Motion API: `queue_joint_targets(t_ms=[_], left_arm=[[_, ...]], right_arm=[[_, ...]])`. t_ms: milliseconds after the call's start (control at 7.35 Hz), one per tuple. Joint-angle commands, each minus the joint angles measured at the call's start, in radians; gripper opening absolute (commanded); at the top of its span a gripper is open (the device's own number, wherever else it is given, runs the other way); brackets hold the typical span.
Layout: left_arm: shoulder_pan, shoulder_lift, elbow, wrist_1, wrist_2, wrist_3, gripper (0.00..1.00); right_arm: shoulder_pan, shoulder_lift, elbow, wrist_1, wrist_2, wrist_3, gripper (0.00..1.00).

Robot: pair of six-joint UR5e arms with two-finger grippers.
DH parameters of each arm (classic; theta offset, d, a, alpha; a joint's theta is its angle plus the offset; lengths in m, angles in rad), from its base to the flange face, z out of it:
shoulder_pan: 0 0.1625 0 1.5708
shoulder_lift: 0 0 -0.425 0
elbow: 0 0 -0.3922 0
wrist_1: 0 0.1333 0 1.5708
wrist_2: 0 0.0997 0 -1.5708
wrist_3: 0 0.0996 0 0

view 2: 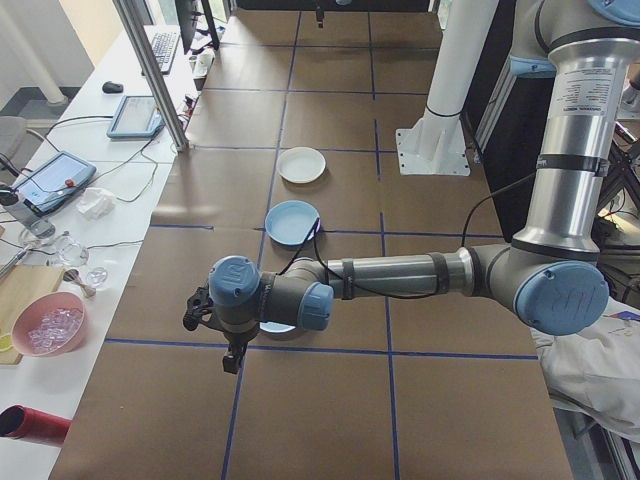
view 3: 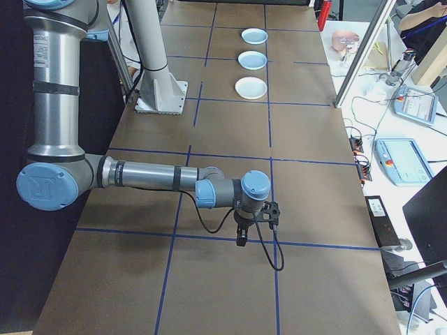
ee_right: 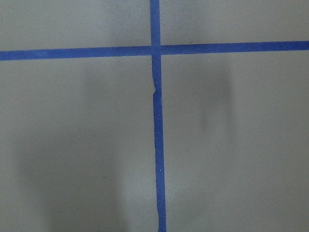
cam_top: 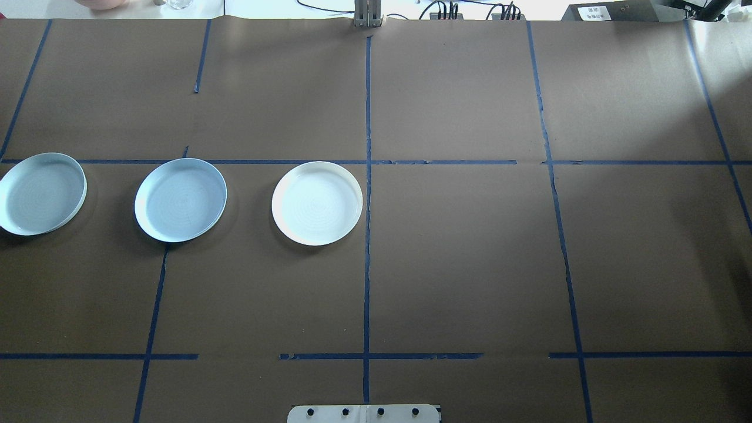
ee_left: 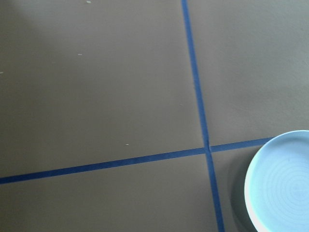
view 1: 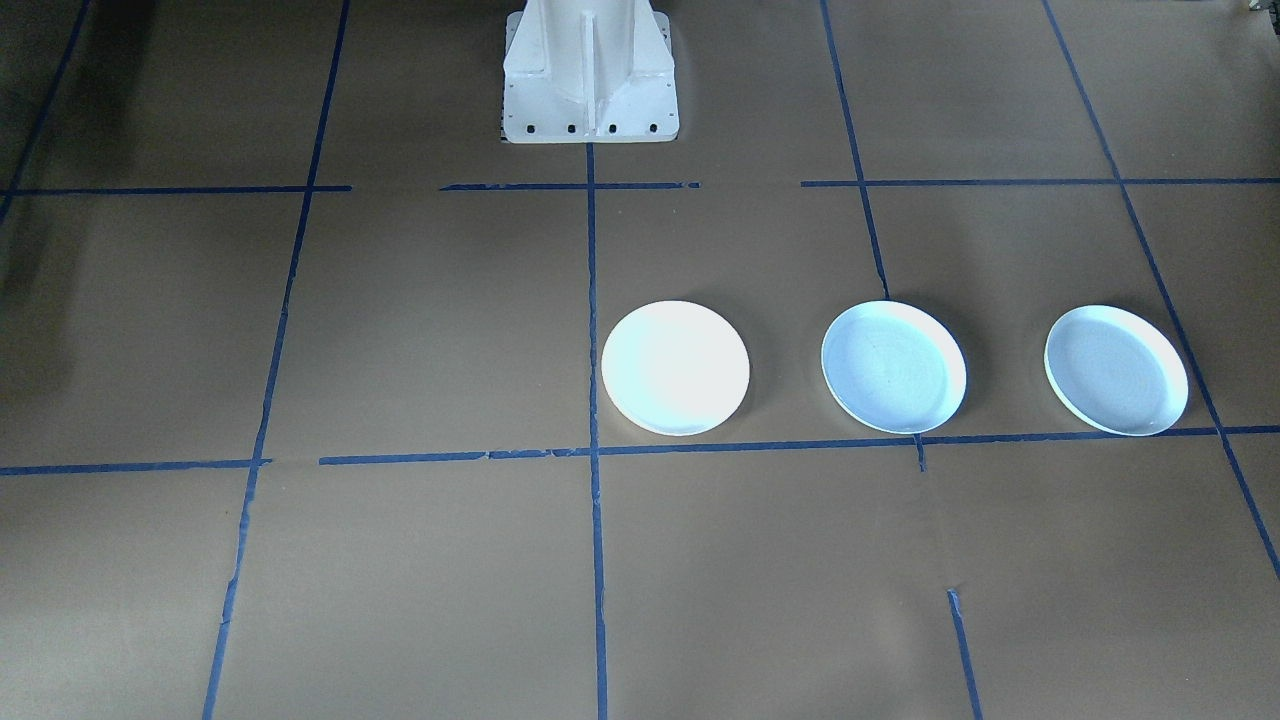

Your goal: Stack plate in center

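the left gripper (view 2: 213, 330) hangs over the brown paper-covered table (cam_top: 470, 264) at the end of the near arm in the left-end view, its wrist bent down above the outermost plate (view 2: 276, 327), which that arm mostly hides there. whether its jaws are apart or together cannot be told. its wrist camera looks down on a crossing of blue tape lines (ee_left: 207, 147) with the rim of a bluish plate (ee_left: 280, 181) at the lower right corner.

the right gripper (view 3: 257, 225) hangs over a blue tape crossing (view 3: 271, 242) at the opposite end of the table, well apart from every plate; its jaw state cannot be told either.

three round white plates lie in a row on the robot's left half, none stacked. from the overhead view: the outer plate (cam_top: 41, 194) at the left edge, the center plate (cam_top: 180, 200) with a bluish inside, and the whitest plate (cam_top: 317, 203) just beside the middle tape line (cam_top: 368, 235). each plate is apart from its neighbours.

the white robot base (view 1: 589, 75) stands at the table's back edge.
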Motion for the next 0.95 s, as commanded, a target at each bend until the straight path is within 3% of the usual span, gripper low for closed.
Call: queue_joint_targets(t_ms=[0,408,816], left_arm=[[0.058,0.004,0.003,-0.003,-0.025,-0.180,1.00],[0.206,-0.012,0.078,-0.126,-0.050,-0.337,1.00],[0.253,-0.011,0.180,-0.315,-0.054,-0.389,1.00]], right_arm=[[0.000,0.000,0.000,0.000,0.000,0.000,1.00],[0.000,0.000,0.002,0.000,0.000,0.000,1.00],[0.000,0.000,0.000,0.000,0.000,0.000,1.00]])
